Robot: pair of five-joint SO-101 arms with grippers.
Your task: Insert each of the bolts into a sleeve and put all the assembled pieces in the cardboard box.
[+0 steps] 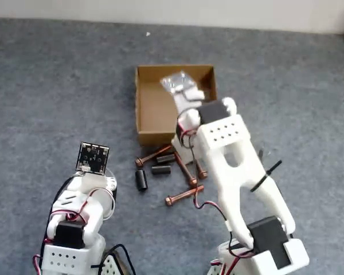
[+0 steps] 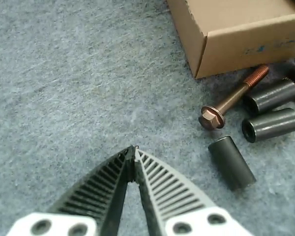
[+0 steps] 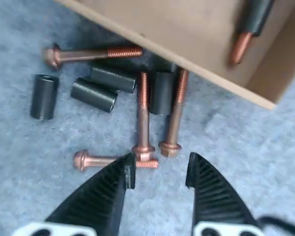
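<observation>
Your right gripper (image 3: 160, 169) hangs with its jaws moderately apart and nothing in them, up over the loose parts; your left gripper (image 2: 134, 162) is closed tip to tip on nothing, low over bare table (image 1: 57, 74) just short of the heap. The cardboard box (image 1: 155, 137) sits mid-table, somewhat towards the far edge, and one assembled piece (image 3: 242, 46) already lies inside along a wall. Four bolts (image 3: 143, 113) and four sleeves (image 3: 94, 95) lie bunched on the table against the outside of the box's near wall, some touching or crossing. Expect both kinds to be rigid, dense for their size and smooth, so they will likely roll or squirt out of a careless pinch. Take a bolt across its plain shank just behind the flanged head, leaving the threaded end free. Take a sleeve across its middle, with both bores clear. The sleeve lying apart (image 2: 231, 162) looks easiest.
</observation>
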